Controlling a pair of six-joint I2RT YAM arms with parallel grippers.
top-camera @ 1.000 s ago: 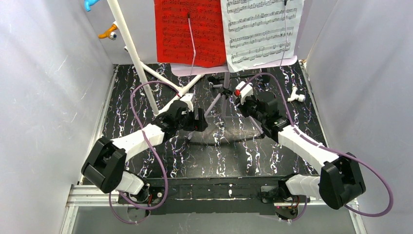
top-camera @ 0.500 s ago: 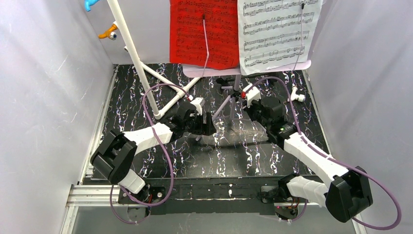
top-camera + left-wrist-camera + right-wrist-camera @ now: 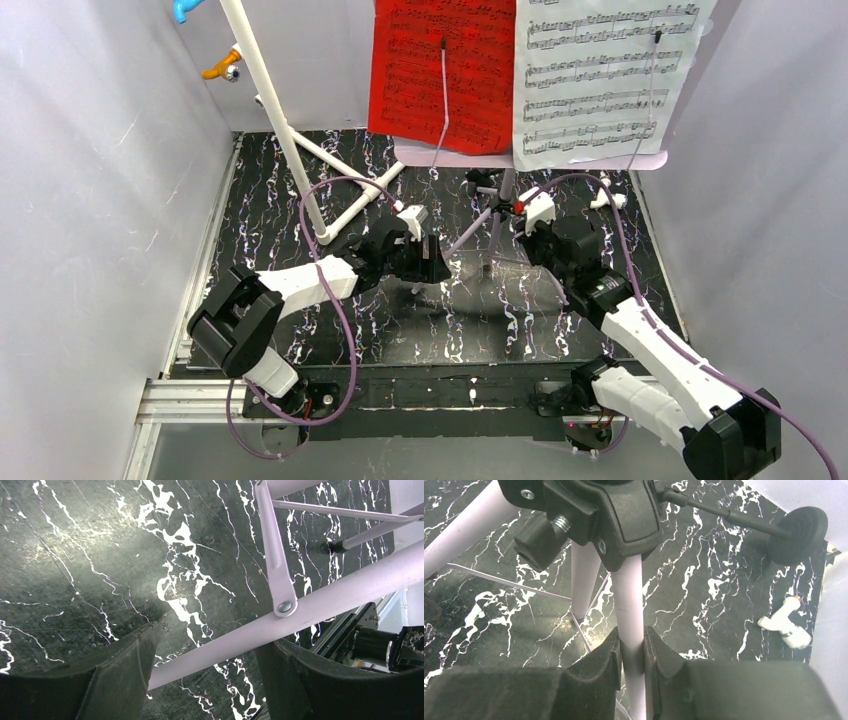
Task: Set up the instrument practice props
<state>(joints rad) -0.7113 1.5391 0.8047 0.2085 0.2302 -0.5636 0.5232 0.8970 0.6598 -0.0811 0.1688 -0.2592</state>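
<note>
— What's sitting on that black table [image 3: 270, 200]?
— The white pipe frame [image 3: 275, 110] is rising at the back left. Right of it, the lilac stand [image 3: 425, 154] is standing toward the back, between the two arms. It's carrying the red sheet [image 3: 410, 70] on the left and the white sheet [image 3: 590, 90] just beside it on the right.
— Are the grippers holding it?
— The right gripper [image 3: 631, 645] is squeezing the stand's tube [image 3: 628, 605] just under the black hub [image 3: 624, 515], with its fingers pressing on both sides. The left gripper [image 3: 207, 640] is keeping low over the table with its fingers apart, straddling a leg [image 3: 320, 597]. I'm not seeing them pinching it.
— And the mic?
— The mic [image 3: 798, 528] is showing its round base past the hub, toward the back right. I can't tell whether it's upright. A small white fitting [image 3: 785, 625] is lying near it.
</note>
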